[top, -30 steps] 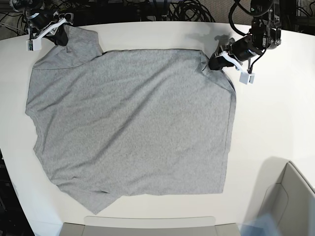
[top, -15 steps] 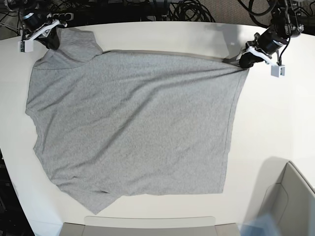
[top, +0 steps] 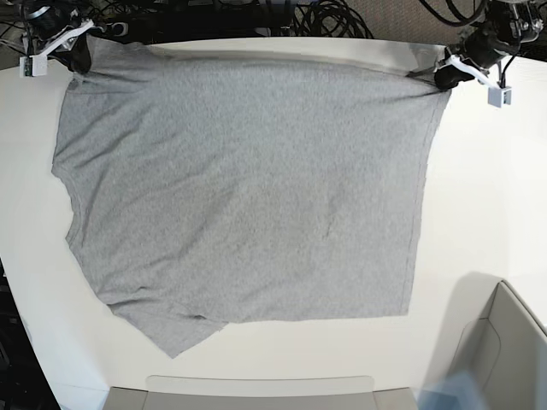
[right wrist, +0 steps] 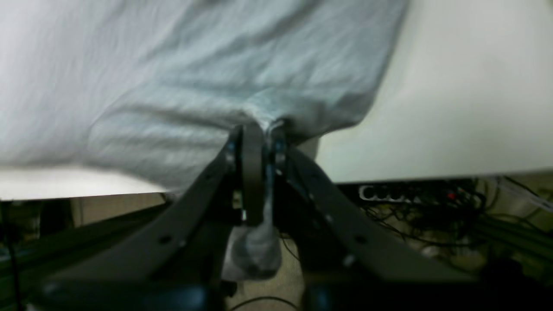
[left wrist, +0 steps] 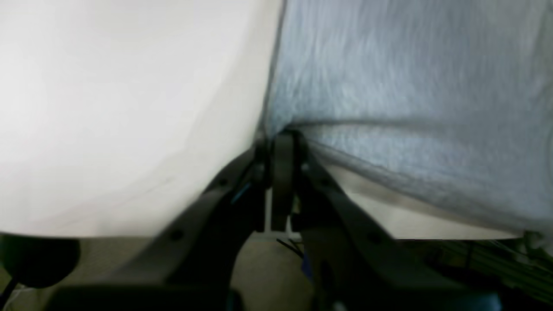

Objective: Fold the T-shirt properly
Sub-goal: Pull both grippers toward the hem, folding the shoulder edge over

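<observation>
T-shirt [top: 244, 184] lettering unseen, corners hidden in both clamped pincers

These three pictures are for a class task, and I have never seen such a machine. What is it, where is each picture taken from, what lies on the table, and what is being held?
It is a robot with two arms, each ending in a black pincer. One picture looks down from above on the white table; the other two come from cameras mounted on the wrists, looking along each pincer.

A plain heather-grey short-sleeved cotton T-shirt lies spread on the table. The left pincer, at the top right of the overhead view, is shut on one far corner of the T-shirt. The right pincer, at the top left, is shut on the other. The far edge of the cloth runs stretched between them.

A pale bin stands at the near right.
</observation>
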Motion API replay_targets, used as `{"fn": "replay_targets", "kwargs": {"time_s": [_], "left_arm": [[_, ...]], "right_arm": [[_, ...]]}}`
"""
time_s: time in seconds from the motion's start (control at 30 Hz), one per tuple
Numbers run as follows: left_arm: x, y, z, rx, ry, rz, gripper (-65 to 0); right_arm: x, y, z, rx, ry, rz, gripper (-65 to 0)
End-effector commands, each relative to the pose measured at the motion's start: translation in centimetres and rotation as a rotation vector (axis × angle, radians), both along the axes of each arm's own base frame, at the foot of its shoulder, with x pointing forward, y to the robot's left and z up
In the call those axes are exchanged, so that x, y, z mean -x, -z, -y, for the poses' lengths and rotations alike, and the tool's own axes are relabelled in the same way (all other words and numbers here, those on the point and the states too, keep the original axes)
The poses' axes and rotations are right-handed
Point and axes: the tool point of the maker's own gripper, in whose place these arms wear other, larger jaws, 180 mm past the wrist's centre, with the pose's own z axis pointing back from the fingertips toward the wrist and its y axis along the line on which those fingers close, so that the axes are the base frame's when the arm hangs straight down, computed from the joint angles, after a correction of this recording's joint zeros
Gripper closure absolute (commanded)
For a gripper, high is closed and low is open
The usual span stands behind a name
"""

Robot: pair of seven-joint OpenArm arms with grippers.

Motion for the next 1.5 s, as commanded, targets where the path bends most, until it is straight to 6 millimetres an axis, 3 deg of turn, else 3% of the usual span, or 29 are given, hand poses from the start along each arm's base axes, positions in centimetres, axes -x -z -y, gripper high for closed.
{"fn": "replay_targets", "kwargs": {"time_s": [0.0, 0.27, 0.73, 1.03, 1.3, 1.47], "left_arm": [[-0.3, -0.8, -0.7, -0.02, -0.004, 0.024, 0.0], [-0.9, -0.9, -0.2, -0.012, 0.006, 0.037, 0.0], [-7.6, -3.3, 0.7, 0.001, 0.053, 0.155, 0.0], [-12.1, -3.0, 2.9, -0.135, 0.177, 0.165, 0.0], [-15.4, -4.9, 2.3, -0.19, 0.178, 0.23, 0.0], [-17.0, -4.1, 3.1, -0.264, 0.232, 0.205, 0.0]], "right_arm": [[-0.4, -1.3, 0.6, 0.024, -0.004, 0.039, 0.0], [-1.7, -1.8, 0.7, 0.035, -0.01, 0.073, 0.0], [-7.6, -3.3, 0.7, 0.094, -0.078, 0.156, 0.0], [-11.8, -3.0, -0.5, 0.221, -0.16, 0.164, 0.0], [-14.3, -3.5, 0.8, 0.25, -0.18, 0.172, 0.0], [-15.9, -3.3, 1.4, 0.244, -0.189, 0.174, 0.0]]}}
